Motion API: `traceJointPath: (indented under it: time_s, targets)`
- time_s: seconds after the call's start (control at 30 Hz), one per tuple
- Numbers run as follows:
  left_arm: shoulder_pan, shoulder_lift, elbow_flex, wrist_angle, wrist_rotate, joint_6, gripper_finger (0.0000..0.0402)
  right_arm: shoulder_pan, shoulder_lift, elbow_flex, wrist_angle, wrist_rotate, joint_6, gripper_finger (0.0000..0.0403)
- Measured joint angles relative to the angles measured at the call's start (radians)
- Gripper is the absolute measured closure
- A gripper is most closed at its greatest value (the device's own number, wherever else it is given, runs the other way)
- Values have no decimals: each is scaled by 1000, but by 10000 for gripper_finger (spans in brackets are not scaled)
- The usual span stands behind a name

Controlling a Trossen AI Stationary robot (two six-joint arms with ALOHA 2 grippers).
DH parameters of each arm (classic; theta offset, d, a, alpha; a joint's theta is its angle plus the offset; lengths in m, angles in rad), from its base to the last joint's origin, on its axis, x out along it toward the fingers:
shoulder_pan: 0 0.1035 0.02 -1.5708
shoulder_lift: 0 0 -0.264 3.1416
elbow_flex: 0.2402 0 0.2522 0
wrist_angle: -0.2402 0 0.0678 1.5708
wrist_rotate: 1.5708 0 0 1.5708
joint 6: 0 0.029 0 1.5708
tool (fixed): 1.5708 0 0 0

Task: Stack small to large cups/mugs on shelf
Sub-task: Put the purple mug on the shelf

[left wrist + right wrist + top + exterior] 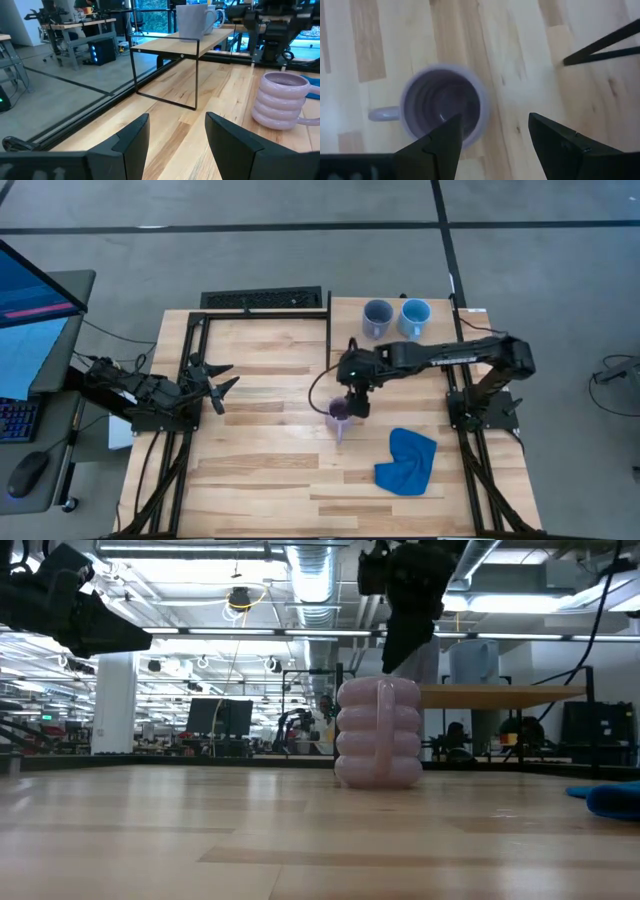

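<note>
The lilac ribbed mug [339, 416] stands upright on its base on the plank table, near the middle, with its handle [382, 114] out to one side. My right gripper [356, 400] hangs open just above it, pointing steeply down. In the right wrist view one finger [445, 145] is over the mug's rim [442, 105] and the other over bare table; I see no touch. A grey-blue mug [377, 318] and a light blue mug [414, 317] stand on the shelf [345, 320] at the far right. My left gripper [222, 385] waits open at the table's left edge.
A crumpled blue cloth [407, 460] lies near the front right. The shelf's black metal legs [196, 75] stand on the table just beyond the lilac mug [280, 100]. Bare planks stretch between my left gripper and the mug. A floor grille lies behind the table's far edge.
</note>
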Motion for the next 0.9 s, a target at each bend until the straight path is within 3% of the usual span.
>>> traceJointPath:
  time_s: [0.67,0.9]
  targets:
    - [0,0,0,-1,0,0,217,34,167,0,44,-2,-1,155]
    - [0,0,0,-1,0,0,217,34,167,0,45,-2,-2,204]
